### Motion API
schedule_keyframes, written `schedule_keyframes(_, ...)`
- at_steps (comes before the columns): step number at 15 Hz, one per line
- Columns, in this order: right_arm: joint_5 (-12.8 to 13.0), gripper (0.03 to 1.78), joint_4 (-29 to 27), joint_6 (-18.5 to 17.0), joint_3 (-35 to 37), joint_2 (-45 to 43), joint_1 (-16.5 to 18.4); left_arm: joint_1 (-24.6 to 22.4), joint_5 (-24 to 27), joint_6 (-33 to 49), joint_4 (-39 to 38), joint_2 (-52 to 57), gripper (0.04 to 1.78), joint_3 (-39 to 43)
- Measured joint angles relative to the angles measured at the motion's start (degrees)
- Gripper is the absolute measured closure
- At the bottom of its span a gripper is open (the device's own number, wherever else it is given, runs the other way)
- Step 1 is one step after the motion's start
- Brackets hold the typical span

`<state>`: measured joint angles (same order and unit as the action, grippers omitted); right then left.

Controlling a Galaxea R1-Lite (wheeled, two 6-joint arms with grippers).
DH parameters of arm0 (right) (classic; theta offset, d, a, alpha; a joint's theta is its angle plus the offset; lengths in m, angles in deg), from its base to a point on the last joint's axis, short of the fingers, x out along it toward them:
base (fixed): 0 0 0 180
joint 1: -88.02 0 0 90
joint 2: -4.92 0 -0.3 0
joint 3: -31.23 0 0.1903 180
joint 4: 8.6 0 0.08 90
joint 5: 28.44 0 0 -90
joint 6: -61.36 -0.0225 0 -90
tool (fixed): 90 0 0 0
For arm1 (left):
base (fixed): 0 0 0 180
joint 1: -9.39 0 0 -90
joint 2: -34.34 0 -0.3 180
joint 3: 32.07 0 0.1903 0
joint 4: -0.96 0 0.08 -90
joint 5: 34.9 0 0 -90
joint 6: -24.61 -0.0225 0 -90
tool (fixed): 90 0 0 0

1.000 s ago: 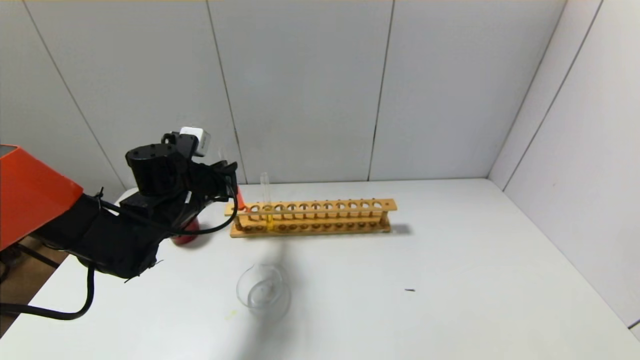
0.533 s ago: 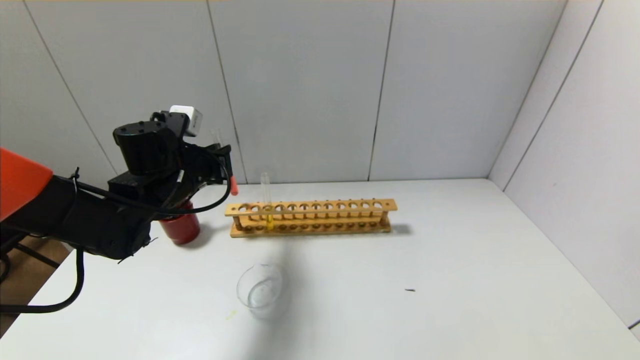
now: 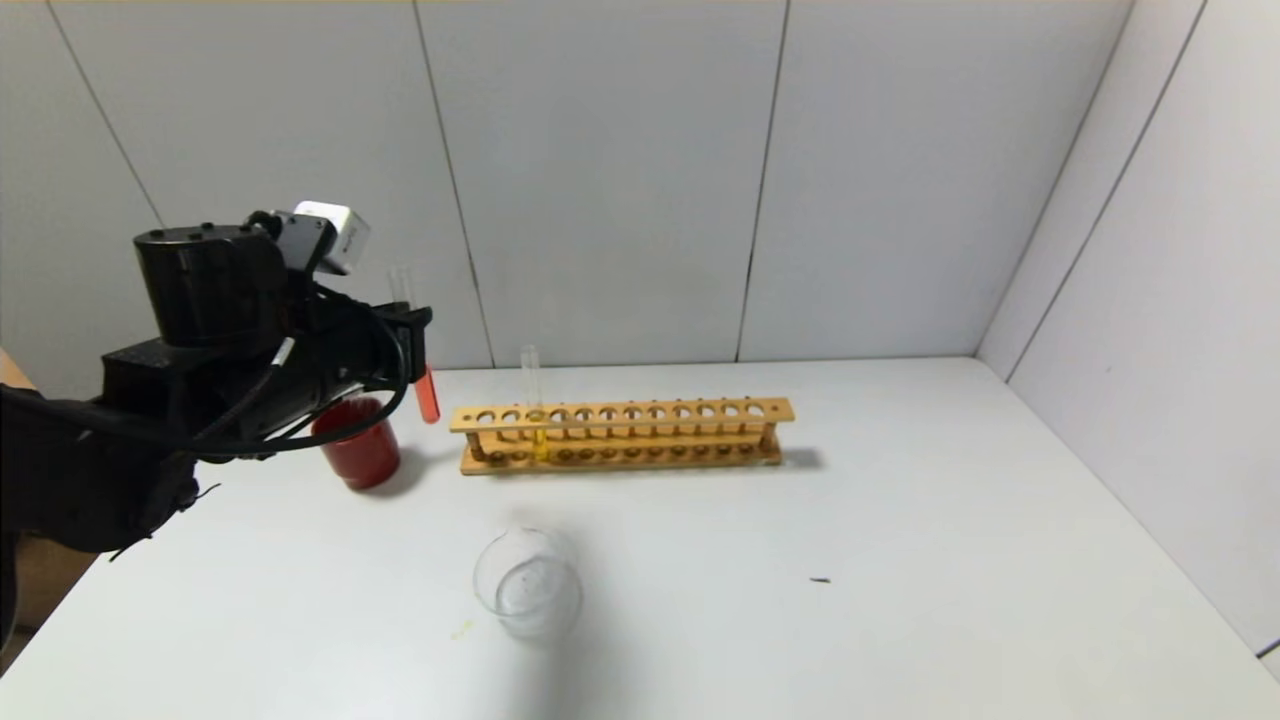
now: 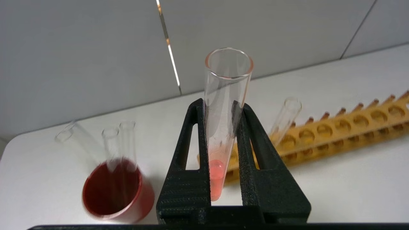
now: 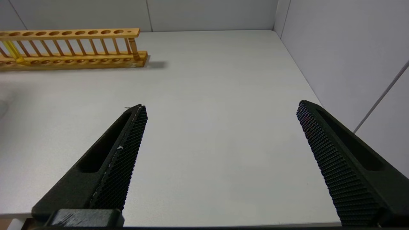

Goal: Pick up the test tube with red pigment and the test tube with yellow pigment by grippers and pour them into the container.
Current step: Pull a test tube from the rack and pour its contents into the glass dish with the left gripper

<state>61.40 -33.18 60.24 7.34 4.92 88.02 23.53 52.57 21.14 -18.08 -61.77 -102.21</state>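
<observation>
My left gripper [image 3: 412, 318] is shut on the test tube with red pigment [image 3: 427, 395] and holds it nearly upright in the air, left of the rack and above the table. In the left wrist view the tube [image 4: 220, 127] stands between the black jaws of that gripper [image 4: 219, 103], orange-red liquid at its bottom. The test tube with yellow pigment [image 3: 533, 400] stands in the wooden rack [image 3: 625, 434] near its left end; it also shows in the right wrist view [image 5: 13, 51]. The clear glass container [image 3: 527, 583] sits on the table in front of the rack. My right gripper [image 5: 220, 110] is open and empty over the table's right part.
A dark red cup [image 3: 358, 455] stands left of the rack, below the left gripper; in the left wrist view the cup [image 4: 113, 190] holds colourless clear tubes [image 4: 118, 143]. The white table [image 3: 900, 560] is walled at the back and right.
My left gripper has lifted the red tube out of the rack, carried it up and to the left, and the tube now hangs nearly upright.
</observation>
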Motion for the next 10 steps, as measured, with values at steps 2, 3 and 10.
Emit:
schedule_keyframes(2,0.00,0.10,0.00,0.00,0.00,0.00,0.00,0.11,0.46,-3.12,2.17,4.02,1.52,3.47)
schedule_keyframes(3,0.02,0.10,0.00,-0.02,0.00,0.00,0.00,0.35,0.52,-5.00,2.54,5.73,1.52,5.08)
schedule_keyframes(10,0.00,0.10,-0.02,-0.02,0.00,0.00,0.00,1.68,0.52,-17.29,9.17,12.63,1.52,13.02)
